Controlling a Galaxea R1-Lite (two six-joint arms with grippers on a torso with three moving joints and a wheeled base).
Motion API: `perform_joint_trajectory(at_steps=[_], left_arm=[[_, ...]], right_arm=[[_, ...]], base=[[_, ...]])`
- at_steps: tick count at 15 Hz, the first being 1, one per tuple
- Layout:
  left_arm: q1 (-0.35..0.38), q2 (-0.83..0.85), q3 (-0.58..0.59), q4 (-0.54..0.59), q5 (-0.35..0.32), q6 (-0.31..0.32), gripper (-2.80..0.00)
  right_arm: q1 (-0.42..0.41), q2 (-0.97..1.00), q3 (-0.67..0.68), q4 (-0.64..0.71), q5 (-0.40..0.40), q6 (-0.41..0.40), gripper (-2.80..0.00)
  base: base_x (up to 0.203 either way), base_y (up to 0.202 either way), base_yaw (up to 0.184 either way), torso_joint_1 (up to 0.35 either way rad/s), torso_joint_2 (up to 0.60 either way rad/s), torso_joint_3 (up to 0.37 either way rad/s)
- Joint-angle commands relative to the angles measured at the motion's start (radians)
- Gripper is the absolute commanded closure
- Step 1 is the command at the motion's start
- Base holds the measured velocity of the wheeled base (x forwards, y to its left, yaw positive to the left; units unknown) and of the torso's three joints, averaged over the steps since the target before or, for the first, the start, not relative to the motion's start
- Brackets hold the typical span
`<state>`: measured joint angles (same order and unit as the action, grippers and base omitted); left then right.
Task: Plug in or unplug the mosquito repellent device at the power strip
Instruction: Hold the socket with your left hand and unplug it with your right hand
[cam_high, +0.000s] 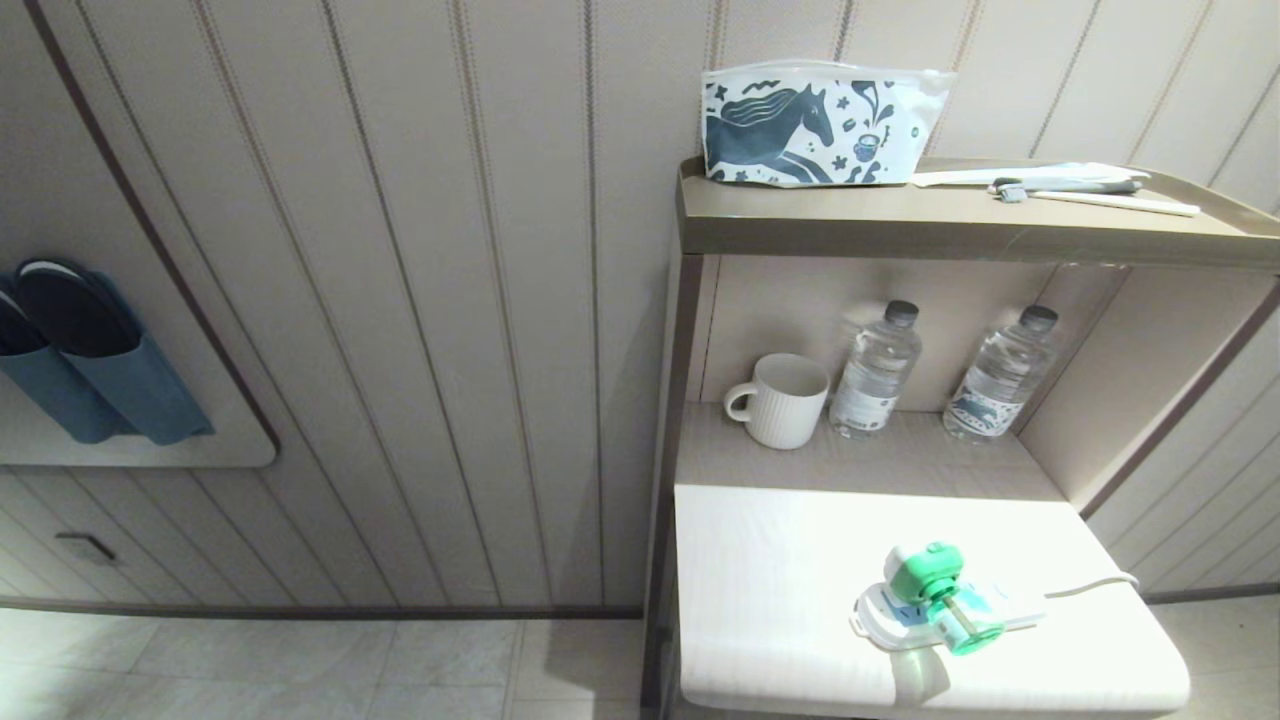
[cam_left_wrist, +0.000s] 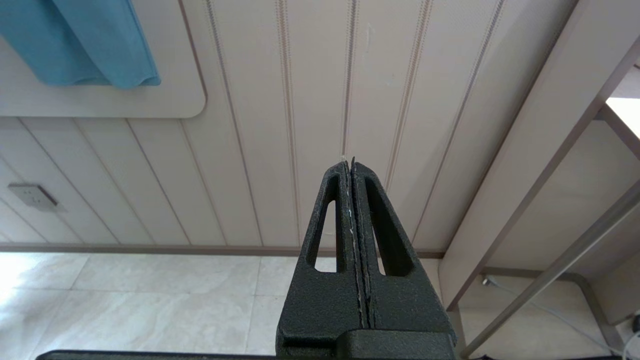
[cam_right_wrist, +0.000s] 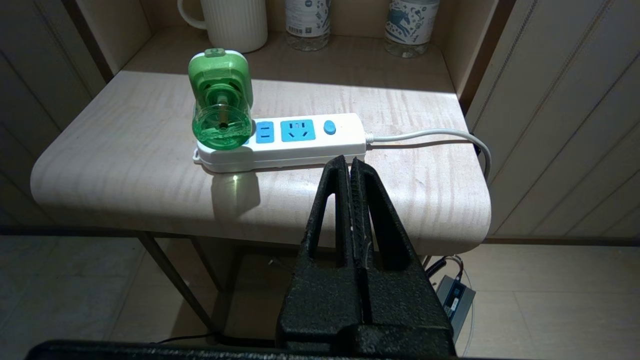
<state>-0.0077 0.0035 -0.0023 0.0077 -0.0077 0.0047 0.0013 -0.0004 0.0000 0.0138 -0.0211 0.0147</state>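
The mosquito repellent device (cam_right_wrist: 220, 100) is plugged into the end socket of the power strip (cam_right_wrist: 285, 141), at the end away from the cord, with its translucent green bottle sticking out past the strip's near edge. The strip lies flat near the front of the pale wooden table (cam_right_wrist: 125, 165); two light-blue socket faces and a blue switch sit bare beside the device, and a thin white cord (cam_right_wrist: 440, 135) runs from the strip's other end over the table's side edge.

The right gripper (cam_right_wrist: 350, 161) hangs in front of the table, apart from the strip, its black fingers pressed together and holding nothing. The left gripper (cam_left_wrist: 350, 162) is off to the side of the table, facing the panelled wall above the tiled floor, its fingers also pressed together and empty. Neither arm shows in the head view.

At the back of the table, under a shelf, stand a white ribbed mug (cam_high: 780, 398) and two clear water bottles (cam_high: 876, 370). On the shelf above lies a pouch printed with a blue horse (cam_high: 815, 122). Blue slippers (cam_high: 80, 350) sit in a holder on the wall to the left.
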Motion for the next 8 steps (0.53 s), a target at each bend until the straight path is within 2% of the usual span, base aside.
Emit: perform_joint_trajectory(at_steps=[1, 8], left_arm=[[0.000, 0.000, -0.001, 0.000, 0.000, 0.000, 0.00], [0.000, 0.000, 0.000, 0.000, 0.000, 0.000, 0.00]], right_arm=[[0.000, 0.002, 0.000, 0.001, 0.000, -0.001, 0.00], [0.000, 0.001, -0.015, 0.027, 0.012, -0.013, 0.00]], base=[[0.000, 0.000, 0.000, 0.000, 0.00, 0.000], [0.000, 0.000, 0.000, 0.000, 0.00, 0.000]])
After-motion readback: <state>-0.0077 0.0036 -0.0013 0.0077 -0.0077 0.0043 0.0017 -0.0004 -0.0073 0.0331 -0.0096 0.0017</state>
